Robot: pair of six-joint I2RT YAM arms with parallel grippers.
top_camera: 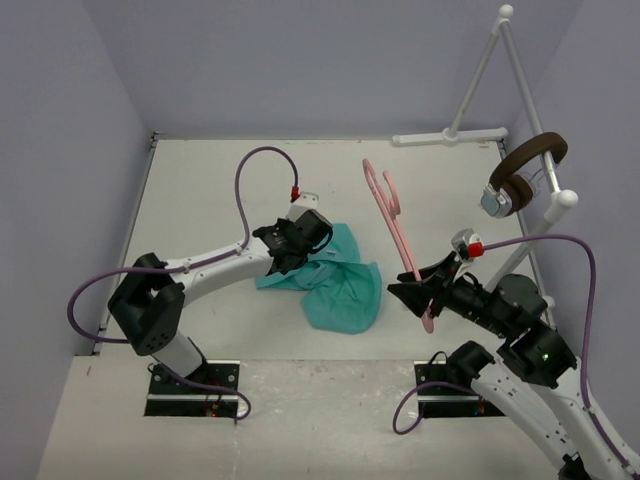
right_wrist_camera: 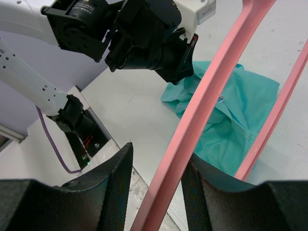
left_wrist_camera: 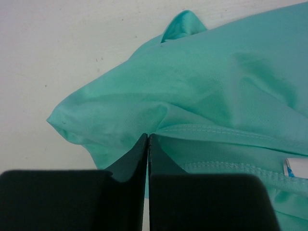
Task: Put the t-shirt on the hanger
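The left fingers (left_wrist_camera: 202, 202) are pressed together with only a hairline between them, their tips sunk into a fold of the t-shirt (left_wrist_camera: 216, 86) just beside the stitched neck seam. In the right wrist view the cloth peaks up toward those tips, so I judge they are nipping the fabric rather than merely resting on it, most likely to lift the neck opening clear of the bench (left_wrist_camera: 57, 43). Beyond the tips the rest of the teal garment lies crumpled, with a sleeve poking up at the far side and a label showing off to the right. The right fingers (right_wrist_camera: 110, 192) are clamped on one arm of the pink hanger (right_wrist_camera: 207, 96), the bar running up and away from between them and its second arm further right. The hanger stands on edge with its hook pointing away from the fingers, apparently so that one shoulder can be steered into the shirt. The shirt lies just beyond the hanger and to its left, not yet on it.
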